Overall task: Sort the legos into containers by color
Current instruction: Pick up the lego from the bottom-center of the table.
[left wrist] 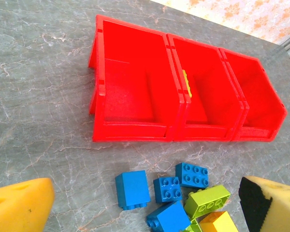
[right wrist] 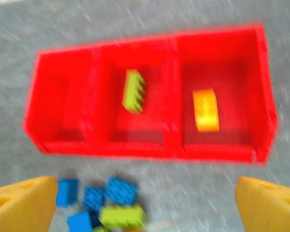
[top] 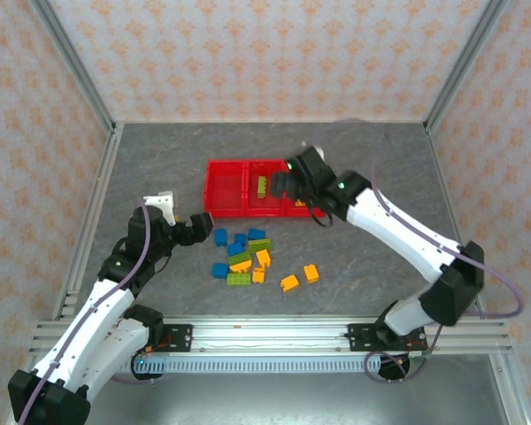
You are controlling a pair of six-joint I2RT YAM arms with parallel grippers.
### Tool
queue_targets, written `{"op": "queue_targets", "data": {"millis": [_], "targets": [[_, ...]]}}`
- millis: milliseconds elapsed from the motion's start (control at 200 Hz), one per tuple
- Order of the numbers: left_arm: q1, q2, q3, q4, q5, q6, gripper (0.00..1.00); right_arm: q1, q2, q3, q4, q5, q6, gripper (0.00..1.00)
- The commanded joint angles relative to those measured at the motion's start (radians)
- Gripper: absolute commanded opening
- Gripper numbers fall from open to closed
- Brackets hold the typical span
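Right fingers (right wrist: pixel 24 203) spread wide, empty, above three joined red plastic bins (top: pixel 226 190) at 12 o'clock. Lime green studded brick (right wrist: pixel 133 91) in middle, orange-yellow brick (right wrist: pixel 205 110) in right. Left fingers (left wrist: pixel 19 208) wide, empty, 9 o'clock of loose brick pile (top: pixel 241 257). Yet to straddle outlying blue brick (left wrist: pixel 132 189) squarely; left bin is free.

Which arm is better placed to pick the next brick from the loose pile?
Left. The left gripper is open and sits right beside the pile, with blue bricks just ahead of it. The right gripper hangs open over the red bins, farther from the pile.
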Motion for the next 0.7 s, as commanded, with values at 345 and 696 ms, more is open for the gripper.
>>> {"op": "queue_targets", "data": {"millis": [345,696], "targets": [[-0.002,-0.009,-0.001,0.027,0.025,-0.006,0.99,0.075,-0.106,-0.465,-0.035,-0.168,0.122,0.94],[-0.005,-0.012,-0.003,0.025,0.023,-0.008,0.99,0.076,0.038,-0.498,0.034,-0.205,0.029,0.82]]}}
